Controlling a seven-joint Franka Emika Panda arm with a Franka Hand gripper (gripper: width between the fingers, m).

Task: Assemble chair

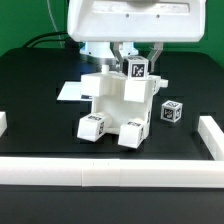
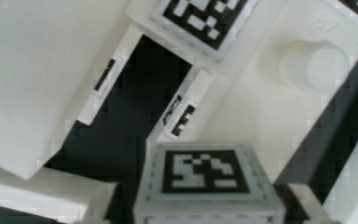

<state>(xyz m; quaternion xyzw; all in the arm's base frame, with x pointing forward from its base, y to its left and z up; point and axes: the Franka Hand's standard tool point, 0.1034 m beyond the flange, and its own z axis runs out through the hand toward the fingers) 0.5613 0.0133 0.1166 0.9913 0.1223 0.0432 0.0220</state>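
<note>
Part-built chair [image 1: 118,100], chunky white plastic pieces with black-and-white square tags, stands mid-desk, nearer the desk edge closest to the exterior camera than the far edge. Two tagged square feet rest on the desk. A small separate tagged block is at the top.

A small loose white tagged block [image 1: 172,111] sits near the chair but apart from it, toward the desk edge on the exterior view's right. The thin flat white marker board [image 1: 70,92] lies behind, toward the exterior view's left edge. Long low white border rails [image 1: 110,172] run along the desk edges.

The two-finger gripper [image 1: 134,54] is low over the chair top, with the top block between its fingers. It is clamped on the block. The wrist view shows a tagged square end [image 2: 197,170] close up and blurred.

Handling, judged: rigid, light plastic. Smooth faces, likely slippery. Joints may separate if lifted by one part. Best hold is on opposite flat faces of a square post, not its corners.
</note>
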